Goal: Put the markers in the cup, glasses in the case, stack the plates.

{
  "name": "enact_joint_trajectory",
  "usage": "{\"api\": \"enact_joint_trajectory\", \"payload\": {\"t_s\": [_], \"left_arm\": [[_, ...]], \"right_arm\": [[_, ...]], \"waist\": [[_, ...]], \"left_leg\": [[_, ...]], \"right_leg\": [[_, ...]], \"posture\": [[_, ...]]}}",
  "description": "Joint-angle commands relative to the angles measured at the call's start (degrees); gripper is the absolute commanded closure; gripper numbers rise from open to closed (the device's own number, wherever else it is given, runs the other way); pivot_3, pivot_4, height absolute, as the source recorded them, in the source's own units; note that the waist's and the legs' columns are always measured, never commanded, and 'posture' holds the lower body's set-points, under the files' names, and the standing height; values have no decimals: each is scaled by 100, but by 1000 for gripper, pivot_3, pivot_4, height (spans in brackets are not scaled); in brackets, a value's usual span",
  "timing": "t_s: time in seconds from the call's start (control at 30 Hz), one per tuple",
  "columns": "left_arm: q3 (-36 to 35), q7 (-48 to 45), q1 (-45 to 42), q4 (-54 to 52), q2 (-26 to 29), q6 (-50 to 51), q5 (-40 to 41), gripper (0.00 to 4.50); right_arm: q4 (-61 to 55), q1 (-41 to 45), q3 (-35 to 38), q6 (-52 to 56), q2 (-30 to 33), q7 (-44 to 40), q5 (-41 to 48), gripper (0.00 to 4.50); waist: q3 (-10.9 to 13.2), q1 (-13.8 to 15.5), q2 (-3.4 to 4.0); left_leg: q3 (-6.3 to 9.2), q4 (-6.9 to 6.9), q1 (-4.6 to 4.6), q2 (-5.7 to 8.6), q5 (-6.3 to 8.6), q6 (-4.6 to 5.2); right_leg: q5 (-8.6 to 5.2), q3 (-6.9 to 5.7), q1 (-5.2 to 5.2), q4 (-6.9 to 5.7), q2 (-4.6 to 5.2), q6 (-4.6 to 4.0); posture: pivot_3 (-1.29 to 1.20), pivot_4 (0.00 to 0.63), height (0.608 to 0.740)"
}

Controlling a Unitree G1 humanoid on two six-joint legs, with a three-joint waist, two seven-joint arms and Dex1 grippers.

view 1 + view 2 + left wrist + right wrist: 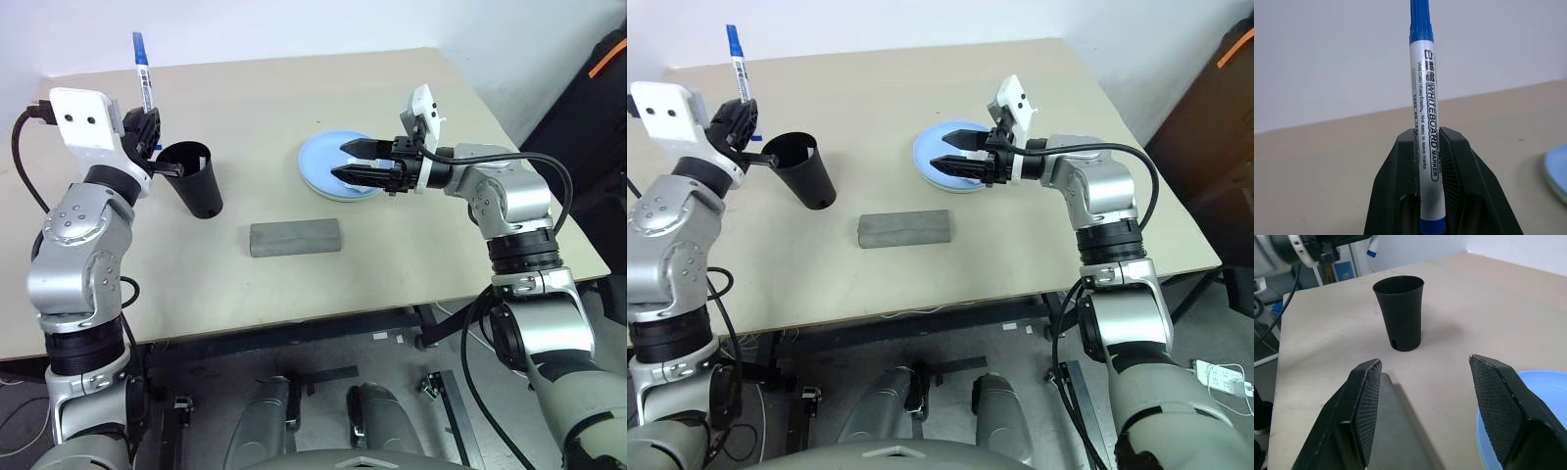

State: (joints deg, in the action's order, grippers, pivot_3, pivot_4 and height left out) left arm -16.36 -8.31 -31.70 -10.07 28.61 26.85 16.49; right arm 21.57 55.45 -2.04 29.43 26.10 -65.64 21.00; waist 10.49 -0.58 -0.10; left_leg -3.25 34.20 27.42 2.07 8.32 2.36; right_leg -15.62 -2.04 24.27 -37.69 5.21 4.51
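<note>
The left gripper (147, 122) is clamped on the blue marker (143, 69). The marker stands nearly upright, blue cap uppermost, with its lower end seated between the two black fingers (1459, 181). Gripper and marker hang just beside the rim of the cup (193, 179), on the cup's left.

The cup stands on the table (294, 284), left of centre, mouth up. What it contains cannot be told.

The case (295, 237) lies flat and closed near the table's middle, between the cup and the plates, nearer the front edge.

The blue plate (323, 166) sits right of centre. A thin green rim shows along its lower edge, so it appears to rest on the green plate.

The right gripper (345, 162) points sideways toward the cup, above the blue plate. Its jaws stand well apart and hold nothing.
</note>
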Motion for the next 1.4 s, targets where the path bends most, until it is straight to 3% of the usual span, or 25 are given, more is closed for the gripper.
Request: {"api": "enact_joint_trajectory", "payload": {"t_s": [0.03, 0.17, 0.4, 1.07, 1.4], "left_arm": [[108, -155, -204, 478, 60, -916, -376, 4225], [189, -291, -259, 1214, 35, -1649, -591, 4225], [261, -419, -222, 1544, -78, -2121, -672, 4225], [233, -493, 283, 630, -225, -1017, -436, 4225], [173, -567, 395, 422, -241, -772, -353, 889]], "right_arm": [[-238, 55, 114, -44, 46, 8, 99, 1472], [-301, 19, 136, -15, 91, 26, 104, 1472], [-408, -60, 148, 34, 176, 64, 94, 1472], [-388, -118, 75, -53, 220, 54, 48, 1472], [-274, -80, 8, -138, 208, 30, -67, 1472]], "waist": [[0, -3, 0], [0, -7, 0], [0, -11, 0], [0, -7, 0], [0, -14, 0]], "left_leg": [[0, 1, 0, 0, 0, 0], [-1, 3, 1, 0, 0, 0], [0, 3, 3, 0, 0, 1], [0, 8, 3, 0, 0, 1], [1, 10, 3, 0, 0, 1]], "right_leg": [[0, 0, -1, 0, 1, 0], [2, 0, -1, 1, 2, 3], [7, 1, 2, 1, 2, 13], [9, -2, -2, -4, 4, 16], [9, -2, -2, -6, 3, 17]], "posture": [[0, 150, 712], [0, 150, 712], [0, 150, 712], [0, 150, 712], [0, 150, 712]]}}
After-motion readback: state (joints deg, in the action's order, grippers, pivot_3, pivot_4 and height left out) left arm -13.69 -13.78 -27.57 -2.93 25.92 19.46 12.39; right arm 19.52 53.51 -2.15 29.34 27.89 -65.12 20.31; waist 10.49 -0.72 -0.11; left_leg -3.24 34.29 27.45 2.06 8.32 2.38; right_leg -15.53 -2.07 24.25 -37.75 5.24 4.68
